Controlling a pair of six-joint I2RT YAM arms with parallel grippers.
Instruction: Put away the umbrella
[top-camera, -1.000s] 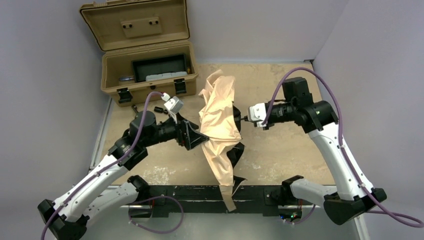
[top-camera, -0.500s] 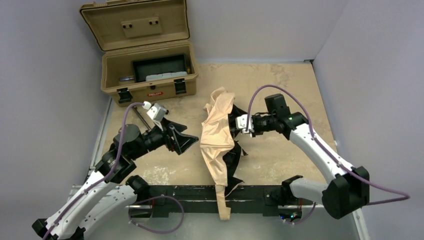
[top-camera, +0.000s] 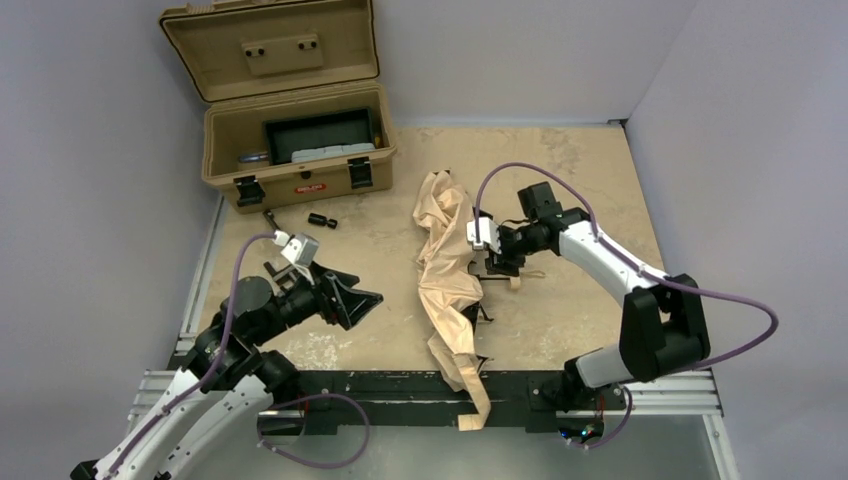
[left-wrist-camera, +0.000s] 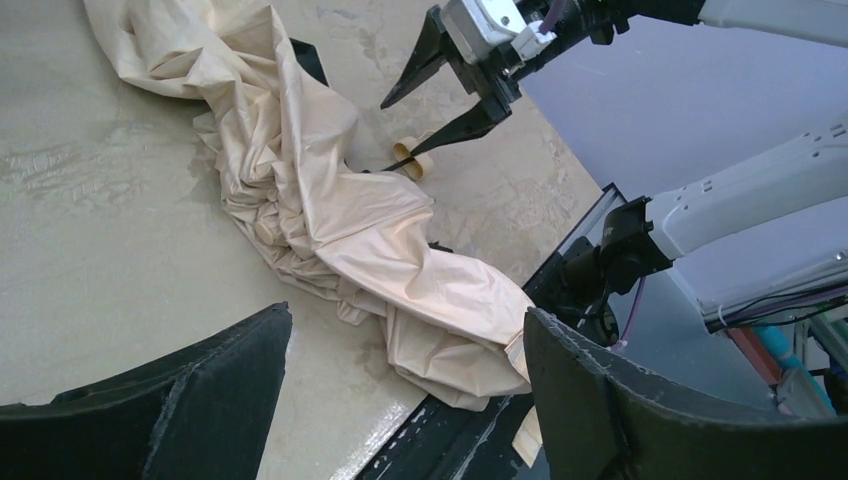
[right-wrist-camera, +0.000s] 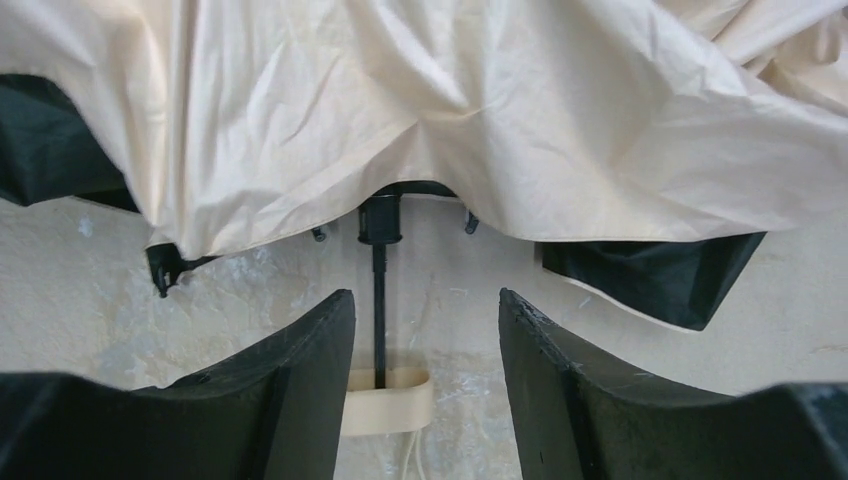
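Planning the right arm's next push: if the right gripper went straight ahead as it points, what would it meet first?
Probably the umbrella: its dark shaft lies between the right gripper's open fingers, with its beige fabric directly ahead, though depth is unclear.

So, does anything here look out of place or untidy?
The umbrella lies crumpled on the table, and its fabric tail hangs over the near edge. A small black cylinder lies loose before the open case.

Right gripper (right-wrist-camera: 425, 310) jaws apart, not touching the shaft (right-wrist-camera: 379, 300) I see running straight out between them. Pale handle (right-wrist-camera: 390, 400) low in the gap, on the table (right-wrist-camera: 600, 340). Umbrella (right-wrist-camera: 450, 120) canopy crumpled just ahead of the fingertips (right-wrist-camera: 330, 315), dark lining (right-wrist-camera: 650, 270) either side.
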